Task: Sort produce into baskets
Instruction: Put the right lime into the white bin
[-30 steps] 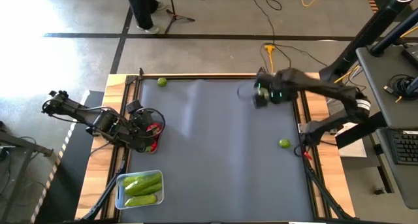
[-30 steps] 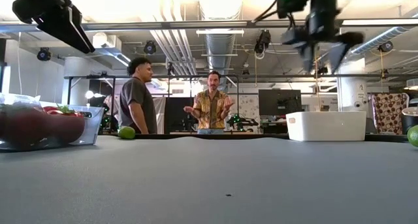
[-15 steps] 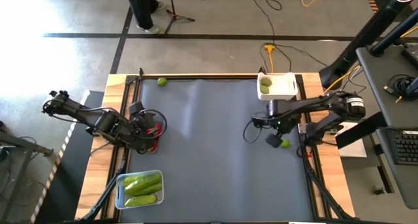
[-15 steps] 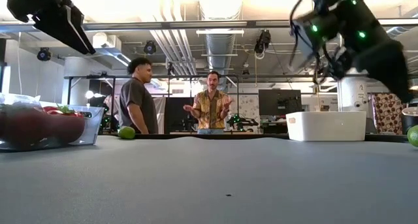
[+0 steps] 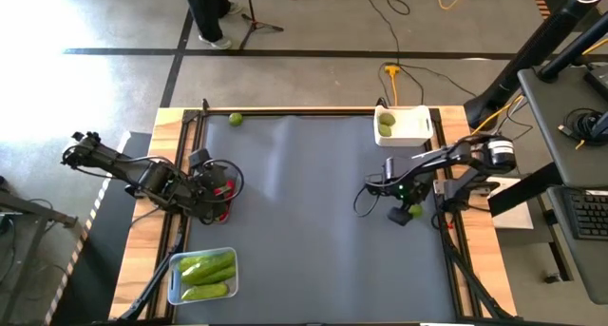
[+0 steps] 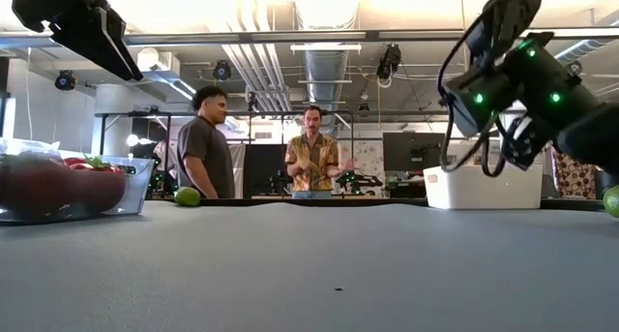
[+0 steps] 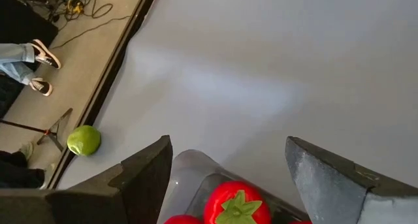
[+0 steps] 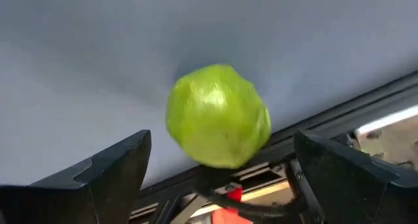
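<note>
A lime-green ball (image 8: 219, 116) lies on the grey mat by the table's right edge (image 5: 414, 210). My right gripper (image 8: 221, 145) is open and low over it, a finger on either side, apart from it. The white box (image 5: 410, 126) at the far right holds another lime ball (image 5: 386, 120). A third lime ball (image 5: 235, 120) lies at the mat's far left corner. My left gripper (image 7: 225, 152) is open above a clear tub (image 7: 196, 164) of red tomatoes (image 7: 238, 204) at the table's left edge. A clear tub (image 5: 202, 274) at the near left holds green cucumbers.
The mat's middle (image 5: 313, 202) is bare. A raised rail (image 8: 339, 110) and cables run along the right edge just beyond the ball. Two people (image 6: 309, 163) stand in the room behind the table's far edge.
My right gripper has gone from above the white box toward the table's near edge and down, and now stands low over the lime ball at the right edge, fingers apart. The white box shows again with a lime ball in it.
</note>
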`<state>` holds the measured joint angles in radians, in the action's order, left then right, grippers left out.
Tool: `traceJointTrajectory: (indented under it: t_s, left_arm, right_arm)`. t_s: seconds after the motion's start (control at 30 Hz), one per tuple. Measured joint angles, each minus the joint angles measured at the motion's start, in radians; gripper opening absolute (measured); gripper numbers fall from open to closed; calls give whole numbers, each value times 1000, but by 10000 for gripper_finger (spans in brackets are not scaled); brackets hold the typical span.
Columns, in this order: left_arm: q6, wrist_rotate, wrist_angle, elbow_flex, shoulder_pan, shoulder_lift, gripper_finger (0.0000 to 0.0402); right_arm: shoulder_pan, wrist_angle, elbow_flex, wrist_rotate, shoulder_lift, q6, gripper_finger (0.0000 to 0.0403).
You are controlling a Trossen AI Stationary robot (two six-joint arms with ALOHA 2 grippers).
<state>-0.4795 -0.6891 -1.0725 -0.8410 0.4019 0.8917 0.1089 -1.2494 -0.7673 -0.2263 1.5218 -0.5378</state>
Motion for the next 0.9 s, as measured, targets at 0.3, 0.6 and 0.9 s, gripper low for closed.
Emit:
traceJointTrajectory:
  t_s: [0.3,0.6,0.9]
  left_arm:
    - [3,2,-10,0,0,-8,278]
    - [-45,149,-22,0,-5,-12,278]
    - [-80,180,-27,0,-42,-33,278]
  right_arm:
    - [0,63,2,14,102,26,292]
    - [2,35,-39,17,61,25,180]
    - [107,-58,-321,160,-43,56,183]
